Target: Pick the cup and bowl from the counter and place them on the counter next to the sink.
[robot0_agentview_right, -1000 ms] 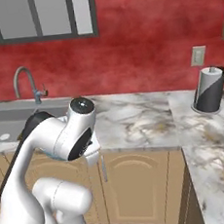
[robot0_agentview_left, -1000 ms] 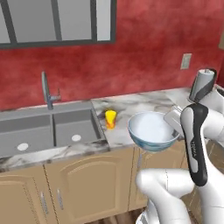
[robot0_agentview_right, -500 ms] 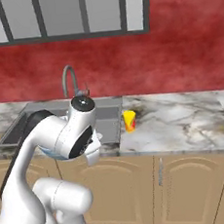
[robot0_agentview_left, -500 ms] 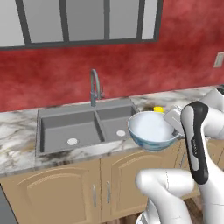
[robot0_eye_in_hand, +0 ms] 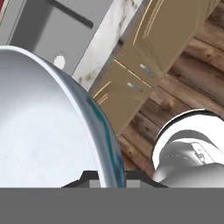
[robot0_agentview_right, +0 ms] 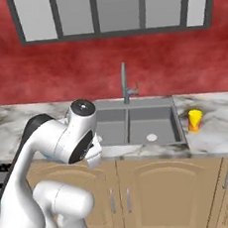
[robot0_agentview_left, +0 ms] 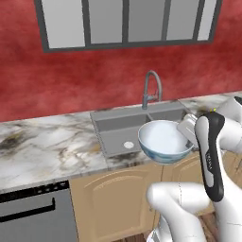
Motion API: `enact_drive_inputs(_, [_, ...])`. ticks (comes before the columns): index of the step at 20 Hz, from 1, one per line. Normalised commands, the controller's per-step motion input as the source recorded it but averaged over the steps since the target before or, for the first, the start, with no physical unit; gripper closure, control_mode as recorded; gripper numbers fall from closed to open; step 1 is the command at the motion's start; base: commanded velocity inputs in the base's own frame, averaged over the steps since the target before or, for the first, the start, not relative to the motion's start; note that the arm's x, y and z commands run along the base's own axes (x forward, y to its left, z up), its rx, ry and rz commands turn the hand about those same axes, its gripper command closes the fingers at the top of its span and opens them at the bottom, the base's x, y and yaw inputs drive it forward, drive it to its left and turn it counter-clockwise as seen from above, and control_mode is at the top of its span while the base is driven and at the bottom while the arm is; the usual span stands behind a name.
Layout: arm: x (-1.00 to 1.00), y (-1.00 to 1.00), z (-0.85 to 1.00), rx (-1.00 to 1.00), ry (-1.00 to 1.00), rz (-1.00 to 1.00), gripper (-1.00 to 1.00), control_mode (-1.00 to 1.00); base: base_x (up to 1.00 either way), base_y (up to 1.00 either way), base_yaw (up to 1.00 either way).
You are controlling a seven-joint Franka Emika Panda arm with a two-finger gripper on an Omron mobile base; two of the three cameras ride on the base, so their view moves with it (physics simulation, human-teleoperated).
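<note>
Red wall (robot0_agentview_left: 94, 80), window (robot0_agentview_left: 125, 21), tan cabinets (robot0_agentview_right: 158, 186), wooden floor (robot0_eye_in_hand: 192, 74)

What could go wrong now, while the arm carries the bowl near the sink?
1. The gripper pinches the bowl only by its rim, so it could tilt or slip out.
2. The bowl hangs over the counter edge, by the sink; released here, it may fall to the floor.
3. The cup stands close to the sink, so a careless placement could knock it.

Even, flat, sharply rendered light
</note>
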Motion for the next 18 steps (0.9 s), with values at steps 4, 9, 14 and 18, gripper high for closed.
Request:
enact_drive_inputs(4, [0.00,0.00,0.00,0.00,0.00,0.00,1.00,1.00,0.56,1.00,0.00])
enact_drive_inputs(9, [0.00,0.00,0.00,0.00,0.00,0.00,1.00,1.00,0.19,0.64,0.12])
enact_drive_inputs(14, [0.00,0.00,0.00,0.00,0.00,0.00,1.00,1.00,0.02,0.02,0.04])
enact_drive_inputs(18, [0.00,0.00,0.00,0.00,0.00,0.00,1.00,1.00,0.16,0.00,0.00])
